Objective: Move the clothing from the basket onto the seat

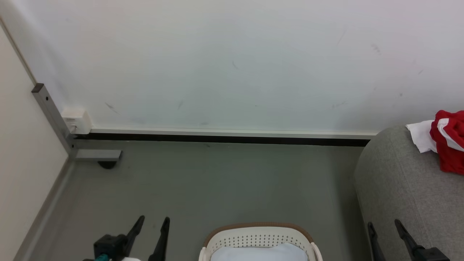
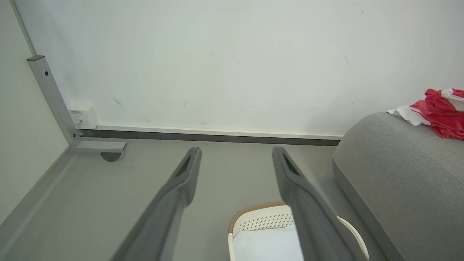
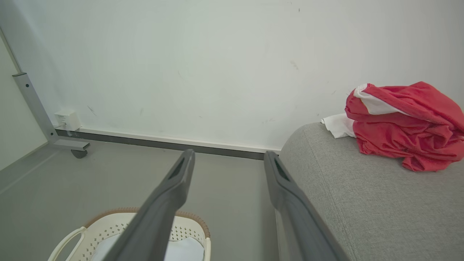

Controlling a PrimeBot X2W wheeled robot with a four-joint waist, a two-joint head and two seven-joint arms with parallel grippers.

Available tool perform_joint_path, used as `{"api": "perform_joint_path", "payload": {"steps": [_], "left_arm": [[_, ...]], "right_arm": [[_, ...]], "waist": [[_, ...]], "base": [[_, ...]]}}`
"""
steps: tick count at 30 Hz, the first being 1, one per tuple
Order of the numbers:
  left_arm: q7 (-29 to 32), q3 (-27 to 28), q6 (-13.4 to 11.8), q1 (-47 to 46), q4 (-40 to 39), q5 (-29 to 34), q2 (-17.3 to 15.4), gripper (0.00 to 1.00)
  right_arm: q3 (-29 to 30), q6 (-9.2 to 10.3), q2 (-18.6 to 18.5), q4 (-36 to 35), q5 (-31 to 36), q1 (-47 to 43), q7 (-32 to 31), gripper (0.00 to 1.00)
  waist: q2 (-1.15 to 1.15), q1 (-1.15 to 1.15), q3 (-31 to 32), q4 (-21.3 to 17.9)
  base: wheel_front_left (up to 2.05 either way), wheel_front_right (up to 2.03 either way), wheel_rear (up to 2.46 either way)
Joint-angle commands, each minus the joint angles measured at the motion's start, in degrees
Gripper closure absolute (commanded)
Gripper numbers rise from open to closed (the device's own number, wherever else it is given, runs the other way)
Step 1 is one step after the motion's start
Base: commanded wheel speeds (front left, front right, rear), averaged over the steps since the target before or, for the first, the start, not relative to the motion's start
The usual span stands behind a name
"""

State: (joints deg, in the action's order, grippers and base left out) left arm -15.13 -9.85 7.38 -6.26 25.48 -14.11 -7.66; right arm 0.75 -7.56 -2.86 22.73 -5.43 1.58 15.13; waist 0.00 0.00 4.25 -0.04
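Observation:
The red clothing (image 1: 449, 139) with white panels lies crumpled on the grey seat (image 1: 406, 188) at the right; it also shows in the right wrist view as a heap of clothing (image 3: 402, 127) on the seat (image 3: 362, 203). The white basket (image 1: 259, 237) with a brown rim sits on the floor at the bottom centre, and a pale bluish-white pad (image 1: 259, 253) lies inside it. My left gripper (image 1: 153, 222) is open to the basket's left. My right gripper (image 1: 383, 224) is open in front of the seat, with nothing between its fingers.
A white wall with a dark baseboard (image 1: 224, 138) runs across the back. A grey metal post on a wheeled foot (image 1: 98, 156) stands in the left corner beside a white wall box (image 1: 77, 121). Grey floor (image 1: 217, 181) spreads between basket and wall.

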Motion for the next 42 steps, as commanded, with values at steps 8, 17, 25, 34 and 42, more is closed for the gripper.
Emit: {"api": "perform_joint_path", "payload": {"steps": [8,17,25,34,42], "left_arm": [[-0.02,-0.30,0.11,-2.00,0.41,-0.24,-0.01,0.00],[-0.02,0.09,0.12,-2.82,1.08,-0.53,0.16,0.00],[-0.02,-0.19,0.12,-3.14,1.61,-0.55,0.14,0.00],[0.98,0.32,-0.01,-0.64,3.24,-3.26,0.76,1.00],[3.27,2.12,0.01,-0.57,1.51,-11.59,1.19,1.00]], "right_arm": [[0.41,0.16,-0.08,0.39,0.74,1.97,-0.01,0.00],[0.23,0.16,-0.08,0.61,0.14,2.68,-0.01,0.00],[-0.02,0.16,-0.08,0.57,-0.17,2.81,-0.01,0.00],[0.53,0.00,0.51,2.69,-3.21,0.94,-1.22,1.00],[0.99,0.01,0.43,1.22,-12.60,1.28,-3.40,1.00]], "waist": [[0.00,0.00,-2.12,-1.14],[0.00,0.00,-2.49,-1.98],[0.00,0.00,-2.25,-1.75],[0.00,0.00,-2.23,-1.68],[0.00,0.00,-2.38,-1.57]], "base": [[0.00,0.00,0.00],[0.00,0.00,0.00],[0.00,0.00,0.00],[0.00,0.00,0.00],[0.00,0.00,0.00]]}}
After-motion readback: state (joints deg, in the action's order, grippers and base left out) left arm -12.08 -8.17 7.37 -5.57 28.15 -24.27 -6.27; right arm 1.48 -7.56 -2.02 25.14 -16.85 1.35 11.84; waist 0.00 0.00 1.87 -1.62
